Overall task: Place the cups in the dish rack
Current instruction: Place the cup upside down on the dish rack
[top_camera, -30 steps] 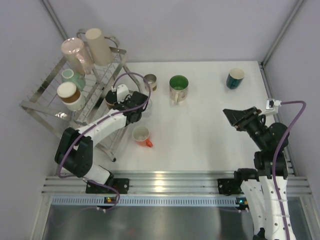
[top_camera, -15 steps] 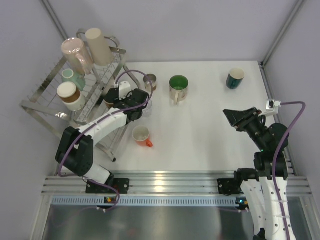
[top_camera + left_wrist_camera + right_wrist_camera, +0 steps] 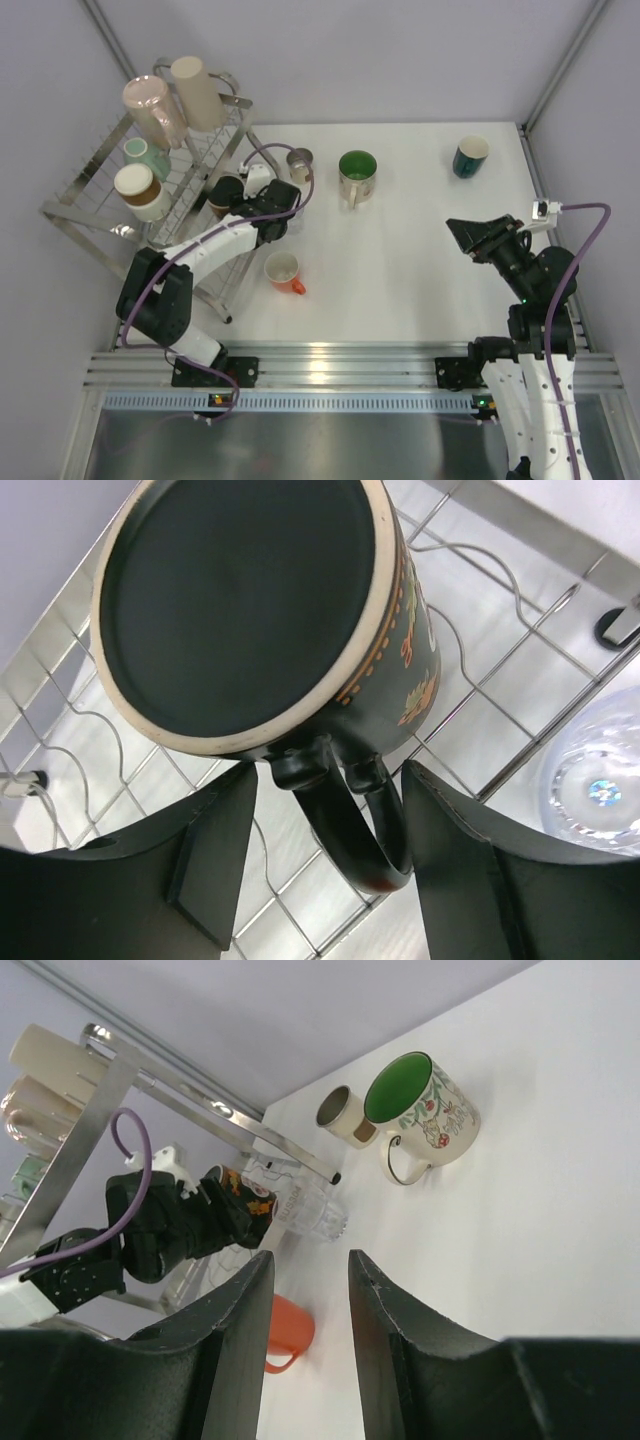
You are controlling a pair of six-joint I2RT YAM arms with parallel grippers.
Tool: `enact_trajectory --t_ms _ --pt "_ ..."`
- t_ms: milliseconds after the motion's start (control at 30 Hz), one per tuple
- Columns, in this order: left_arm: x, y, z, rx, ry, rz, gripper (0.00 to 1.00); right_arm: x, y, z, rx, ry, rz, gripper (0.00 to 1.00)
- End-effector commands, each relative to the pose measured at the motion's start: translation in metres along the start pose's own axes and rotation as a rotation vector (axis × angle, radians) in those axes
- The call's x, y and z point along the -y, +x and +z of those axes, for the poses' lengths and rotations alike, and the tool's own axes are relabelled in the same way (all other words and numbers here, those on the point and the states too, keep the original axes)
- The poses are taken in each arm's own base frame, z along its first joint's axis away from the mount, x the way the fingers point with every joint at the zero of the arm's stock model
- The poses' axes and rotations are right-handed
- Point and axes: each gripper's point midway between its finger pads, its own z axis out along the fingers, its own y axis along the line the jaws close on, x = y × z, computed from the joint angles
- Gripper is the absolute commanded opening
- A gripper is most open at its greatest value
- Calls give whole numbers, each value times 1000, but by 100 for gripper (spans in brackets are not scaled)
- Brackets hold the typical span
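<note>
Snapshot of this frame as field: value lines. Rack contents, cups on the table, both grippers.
rack: dish rack, left rear of table
in rack: pink cup, beige cup, teal cup, brown-banded cup, dark mug
on table: steel cup, green-inside mug, dark teal cup, orange-handled cup
clear glass: at rack edge, in or out unclear
left gripper: open, jaws either side of dark mug's handle
right gripper: open, empty, over table's right side
</note>
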Motion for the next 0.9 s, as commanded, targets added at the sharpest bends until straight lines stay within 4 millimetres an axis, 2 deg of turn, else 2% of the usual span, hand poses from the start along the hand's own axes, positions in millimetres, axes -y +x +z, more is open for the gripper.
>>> enact_trajectory --t_ms 0,133,367,667,700,867 --pt "1 -13 2 30 -10 42 66 -21 -18 -3 48 -47 -53 37" --pt "5 -8 4 16 5 89 66 -21 -19 -3 52 -44 -58 37" --pt "4 -14 10 27 -37 185 61 -17 -18 -3 48 -34 -65 37" --pt "9 -19 22 16 -57 259 61 -17 -22 -6 54 -11 -103 37" --pt "7 -19 25 11 -65 258 61 -22 -16 -6 34 -31 -106 37" --pt "-5 -21 33 -1 -101 245 61 -19 -16 -6 37 -21 -117 37"
